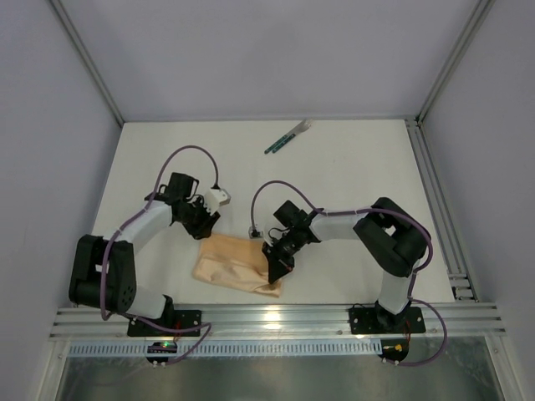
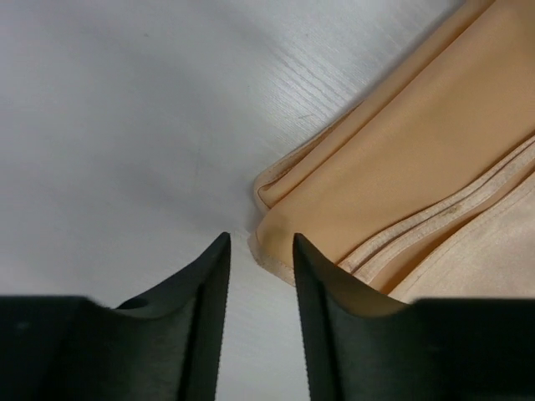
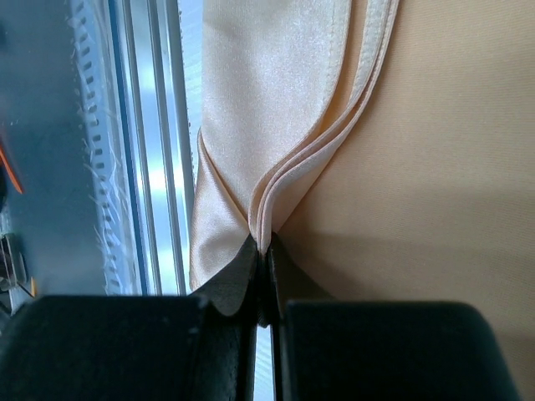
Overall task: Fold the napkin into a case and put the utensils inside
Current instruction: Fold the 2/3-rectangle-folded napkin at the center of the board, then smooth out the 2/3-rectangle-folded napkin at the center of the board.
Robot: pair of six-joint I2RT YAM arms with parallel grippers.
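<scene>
Soft peach-tan cloth napkin (image 1: 234, 263), already folded into a layered oblong, lies at 6 o'clock on the white table (image 1: 351, 167), just beside the near aluminium rail (image 1: 276, 317). Slim utensils (image 1: 287, 138) with dark green handles and pale ends lie well apart at 12 to 1 o'clock, untouched.

Right gripper (image 3: 264, 255): jaws closed, pinching the stacked hemmed edges at the napkin's 4 o'clock end. The right wrist view shows several layers fanning out of the pinch.

Left gripper (image 2: 261, 251): jaws part open with nothing between them, low over the table at the napkin's 10 o'clock corner. The left wrist view shows the corner just ahead of the gap, with the right-hand fingertip (image 2: 313, 267) at the cloth edge. Can't tell whether it touches.

Step in hand, as judged: a fold pass toward the case, utensils later.

To do it well:
- Left should open and move clear so all layers at the corner stay in place, then close elsewhere later. A snagged top layer would peel the stack.
- Right pinch has to hold every hem. Any slip skews the crease.
- Let the right end go low, cloth left lying by the rail at 6 o'clock.
</scene>
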